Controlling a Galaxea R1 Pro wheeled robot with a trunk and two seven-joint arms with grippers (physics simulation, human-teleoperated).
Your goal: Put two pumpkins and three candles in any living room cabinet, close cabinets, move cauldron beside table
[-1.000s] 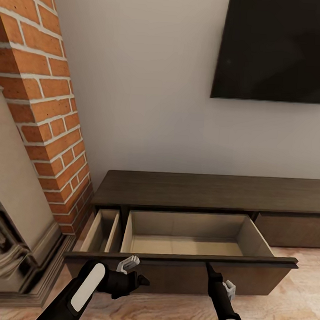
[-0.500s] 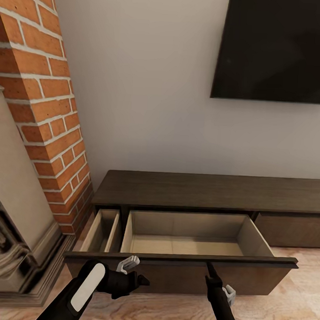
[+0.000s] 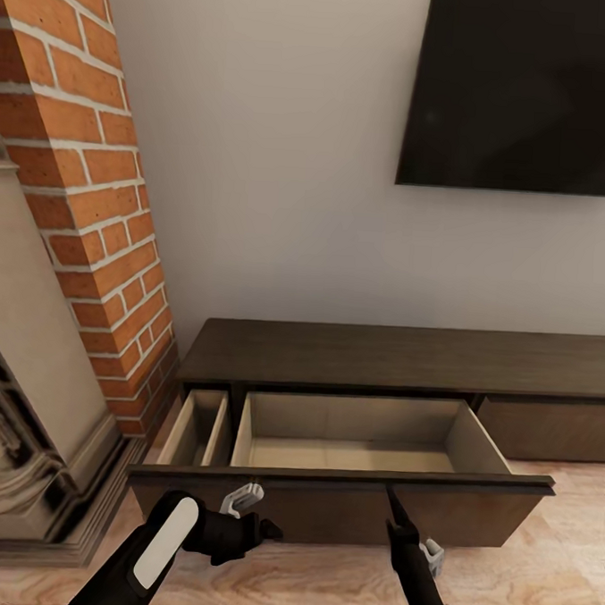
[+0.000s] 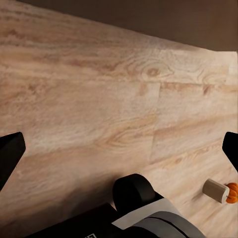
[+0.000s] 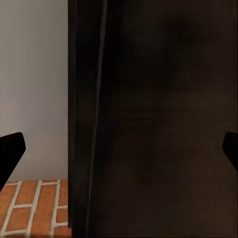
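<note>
Cabinet [image 3: 398, 358] against wall under dark screen [image 3: 521, 92], wide drawer [image 3: 344, 498] pulled out, inside bare. Right pincer [image 3: 389, 498] at drawer front's top edge, fingers spread wide in wrist view, dark wood between them. Left pincer [image 3: 266, 529] low before drawer front, fingers spread over wooden floor [image 4: 89, 99]. Candle [image 4: 215, 190] lies on floor, pumpkin [image 4: 232, 193] touching it. Brick chimney [image 3: 94, 200] at left.

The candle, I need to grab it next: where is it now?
In the left wrist view, a candle lies on the wooden floor, touching a pumpkin at the frame's edge.
</note>
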